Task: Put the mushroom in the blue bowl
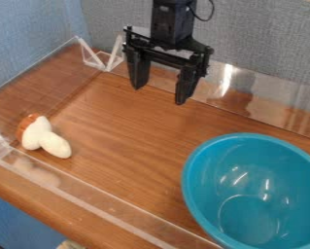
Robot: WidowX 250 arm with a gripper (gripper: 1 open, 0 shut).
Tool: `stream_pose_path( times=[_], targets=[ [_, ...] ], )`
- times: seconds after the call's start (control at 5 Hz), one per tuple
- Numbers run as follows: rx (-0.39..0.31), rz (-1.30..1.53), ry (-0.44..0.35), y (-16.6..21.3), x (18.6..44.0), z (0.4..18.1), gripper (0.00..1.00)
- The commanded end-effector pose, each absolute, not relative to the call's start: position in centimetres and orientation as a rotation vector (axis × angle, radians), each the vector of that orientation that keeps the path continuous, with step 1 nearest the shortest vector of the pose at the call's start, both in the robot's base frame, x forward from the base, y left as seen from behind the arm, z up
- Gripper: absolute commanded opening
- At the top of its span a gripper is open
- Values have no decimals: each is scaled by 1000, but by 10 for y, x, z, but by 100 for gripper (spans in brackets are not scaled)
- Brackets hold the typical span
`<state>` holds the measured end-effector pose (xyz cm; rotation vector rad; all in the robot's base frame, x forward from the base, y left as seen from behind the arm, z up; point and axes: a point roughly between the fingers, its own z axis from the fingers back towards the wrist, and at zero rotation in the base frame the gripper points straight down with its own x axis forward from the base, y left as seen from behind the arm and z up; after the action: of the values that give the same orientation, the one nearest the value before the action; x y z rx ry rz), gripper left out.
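Observation:
The mushroom (43,137) is a small cream-white toy with a tan-orange cap end. It lies on its side on the wooden table near the left edge. The blue bowl (255,187) is large, glossy and teal, and it stands empty at the front right. My gripper (161,85) hangs over the back middle of the table, pointing down. Its two black fingers stand wide open with nothing between them. It is well apart from both the mushroom and the bowl.
A low clear plastic wall (105,199) runs round the wooden table (131,131), along the front, left and back edges. A blue-grey fabric panel (41,34) stands behind at the left.

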<state>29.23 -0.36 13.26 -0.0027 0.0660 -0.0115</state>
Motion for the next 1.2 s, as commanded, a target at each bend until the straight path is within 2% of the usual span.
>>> stream_pose_path(
  times=[0.0,0.2,0.4,0.6,0.8,1.0],
  targets=[
    [-5,3,73,33,283,112,100],
    [-7,45,80,83,263,86,100],
    [17,-204,74,110,234,87,100],
    [47,-407,65,121,218,90,100],
    [52,-382,62,129,213,81,0],
    [63,-353,62,135,208,73,100]
  ],
)
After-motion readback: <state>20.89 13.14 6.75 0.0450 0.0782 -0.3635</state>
